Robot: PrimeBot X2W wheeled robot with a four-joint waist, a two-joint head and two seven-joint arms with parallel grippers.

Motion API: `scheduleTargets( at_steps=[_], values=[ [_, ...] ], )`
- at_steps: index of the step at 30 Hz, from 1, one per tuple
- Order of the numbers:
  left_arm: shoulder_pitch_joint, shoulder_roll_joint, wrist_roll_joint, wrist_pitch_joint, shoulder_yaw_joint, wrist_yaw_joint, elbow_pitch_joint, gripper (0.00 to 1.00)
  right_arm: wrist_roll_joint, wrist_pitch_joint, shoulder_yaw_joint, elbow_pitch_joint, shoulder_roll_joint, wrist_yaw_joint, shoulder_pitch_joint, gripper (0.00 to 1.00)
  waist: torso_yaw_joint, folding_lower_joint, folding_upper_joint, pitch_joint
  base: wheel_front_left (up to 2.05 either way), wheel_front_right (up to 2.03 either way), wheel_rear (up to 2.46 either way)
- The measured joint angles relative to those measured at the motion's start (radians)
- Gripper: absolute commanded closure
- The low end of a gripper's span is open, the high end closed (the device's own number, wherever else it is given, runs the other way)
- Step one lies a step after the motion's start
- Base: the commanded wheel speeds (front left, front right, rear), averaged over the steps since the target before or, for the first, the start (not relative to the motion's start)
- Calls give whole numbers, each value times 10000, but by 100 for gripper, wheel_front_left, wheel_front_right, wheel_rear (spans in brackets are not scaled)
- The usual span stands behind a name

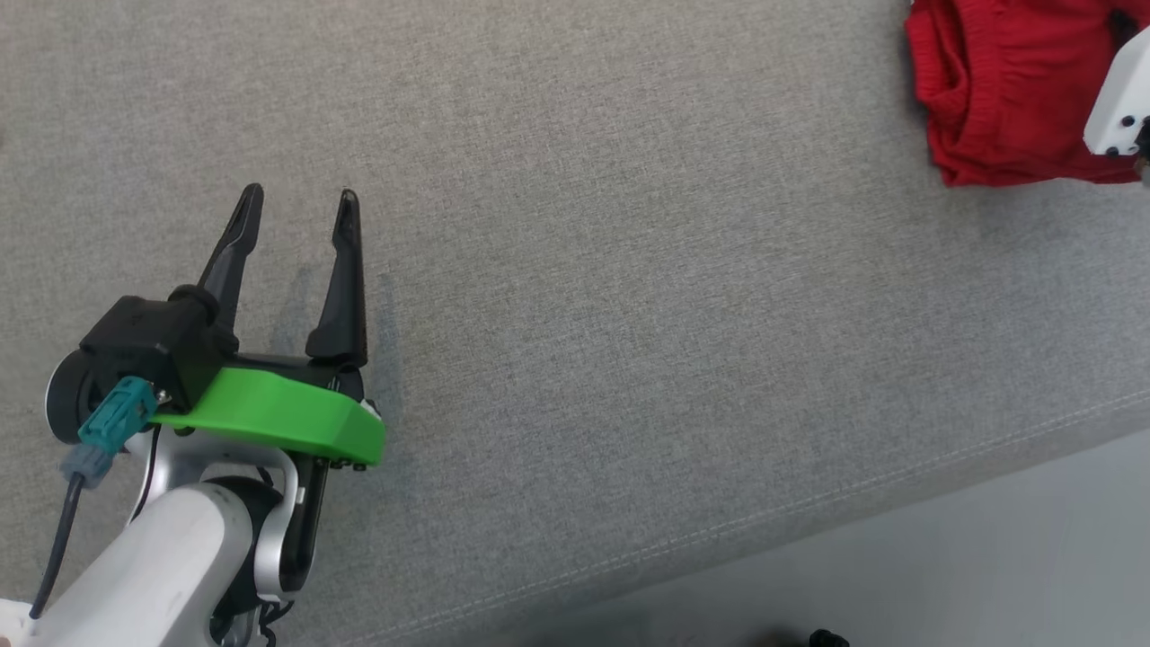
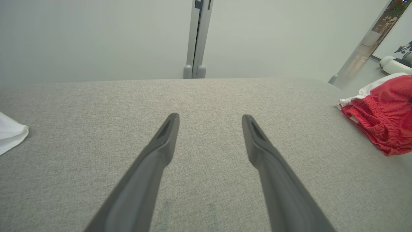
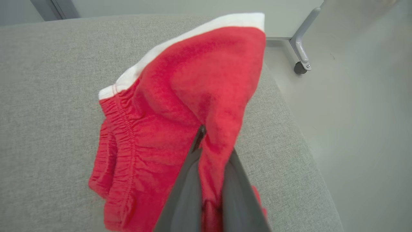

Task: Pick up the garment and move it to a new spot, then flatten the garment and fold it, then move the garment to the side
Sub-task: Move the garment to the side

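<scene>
Overhead head camera, low wrist cameras, red garment (image 1: 997, 90) common to all.

You have one red garment (image 1: 997, 99) and one white cloth (image 2: 11, 135), both on one grey pad (image 1: 629, 314). Count two grippers, the left gripper (image 1: 301, 191) and the right gripper (image 3: 214, 145), each with two dark fingers (image 2: 154, 161), so four fingers in all. Behind the pad you get two grey posts (image 2: 197, 48) side by side, and one wheeled leg (image 3: 301, 51). The pale shapes (image 2: 397, 64) in the far corner may be one machine, but they are too blurred to count.
</scene>
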Motion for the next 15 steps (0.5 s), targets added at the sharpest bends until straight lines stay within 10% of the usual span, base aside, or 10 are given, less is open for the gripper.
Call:
scheduleTargets(
  at_steps=[13, 15],
  values=[
    [-313, 594, 512, 947, -221, 451, -953, 0, -974, -953, 163, 1032, -853, 4, -970, 100, 402, 0, 0, 1031, 0, 0, 0],
    [-314, 667, 558, 1016, -224, 514, -1051, 0, -1156, -1162, 155, 1306, -867, 4, -1060, 56, 458, 0, 0, 1140, 0, 0, 0]
  ],
)
